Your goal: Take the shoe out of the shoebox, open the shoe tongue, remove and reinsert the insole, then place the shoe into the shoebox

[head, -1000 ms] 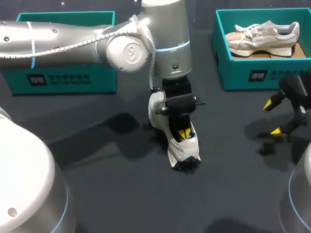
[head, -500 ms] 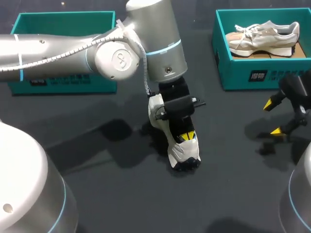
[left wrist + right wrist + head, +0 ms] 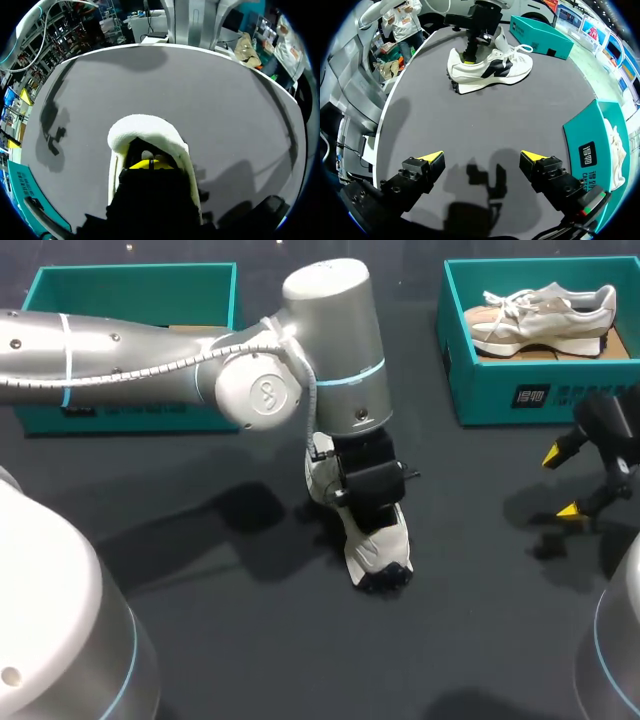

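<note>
Notably, left gripper (image 3: pixel 150 164): sat inside the opening of the white-and-black fabric sneaker (image 3: pixel 378 545); jaws shut.
Sneaker: stood at centre of table (image 3: pixel 200 640).
Right gripper (image 3: pixel 481 157): spread wide, empty, at 3 o'clock.

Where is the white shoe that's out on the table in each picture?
Head view: the white shoe stands near the middle of the table, with the left gripper on top of it.
Left wrist view: its white collar curves closely around that gripper.
Right wrist view: it is far ahead of the open right gripper, seen side-on.
Shared landmark: the left gripper, dipped into the shoe's opening in all three.
</note>
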